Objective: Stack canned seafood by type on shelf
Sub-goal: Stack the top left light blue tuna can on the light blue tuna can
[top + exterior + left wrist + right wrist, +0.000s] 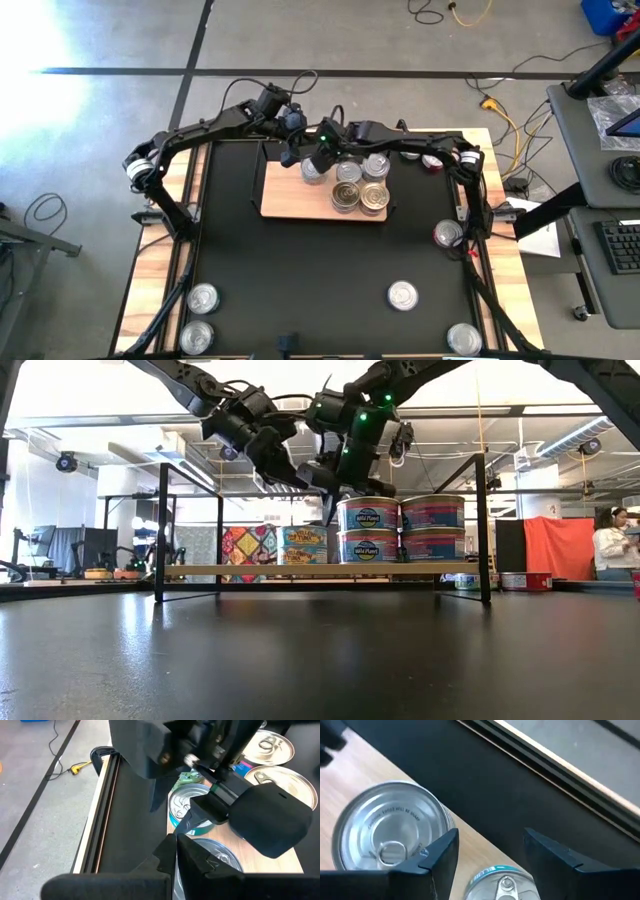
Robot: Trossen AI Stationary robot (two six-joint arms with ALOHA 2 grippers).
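The shelf (300,205) is a light-wood board with black frame ends, resting on the black mat; its board also shows in the low view (250,570). Several cans stand on it, and two blue-labelled stacks of two (367,530) (432,528) show in the low view. My right gripper (322,158) (490,855) is open above the shelf's far left part, its fingers either side of a teal-rimmed can (502,885) below, beside a silver can (390,835). My left gripper (290,152) (176,857) is shut, close to the left of it, above the shelf.
Loose cans stand on the black mat: two near the near left corner (203,297), one near the middle (402,294), one at the near right (463,338), and a reddish one by the right edge (447,234). The two arms crowd each other over the shelf's far left corner.
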